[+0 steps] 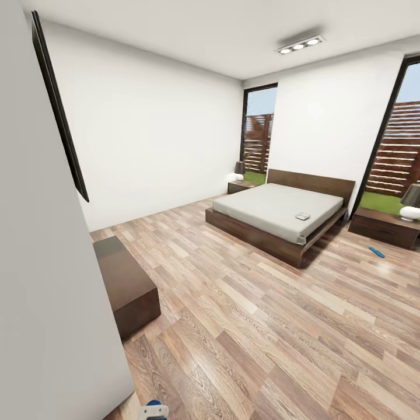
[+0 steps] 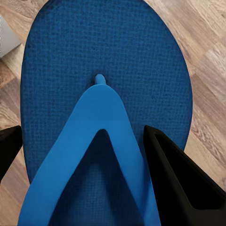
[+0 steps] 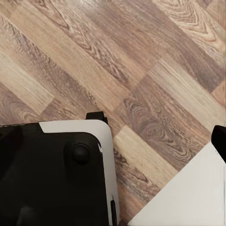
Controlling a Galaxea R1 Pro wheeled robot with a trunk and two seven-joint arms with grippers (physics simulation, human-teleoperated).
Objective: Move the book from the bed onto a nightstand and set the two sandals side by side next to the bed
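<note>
- Wood-plank brown floor (image 1: 245,326) spreads across the white-walled bedroom, seen from the doorway in the head view.
- At the left, a long low dark-brown media bench (image 1: 125,286) stands against the wall, under a dark-framed panel (image 1: 58,105).
- Further in, a small dark wood nightstand (image 1: 239,186) with a lamp sits at the far side of the large low bed with its light-grey mattress and dark brown wood frame (image 1: 280,216).
- A thin small paperback book (image 1: 302,216) lies flat on the mattress, near the side toward the right-hand window.
- Right of the bed, a second glossy dark reddish-brown nightstand (image 1: 385,226) carries a lamp, with a bright blue flat sandal (image 1: 376,252) on the floor just in front of it.
- In the left wrist view, the left hand (image 2: 84,155) points down at the floor, its two black fingers (image 2: 179,183) pinching the strap of a second bright blue flip-flop sandal (image 2: 108,61).
- In the right wrist view, the right arm points down at bare planks over the robot's black and white base (image 3: 61,174); I cannot tell whether that hand is spread or pressed together.
</note>
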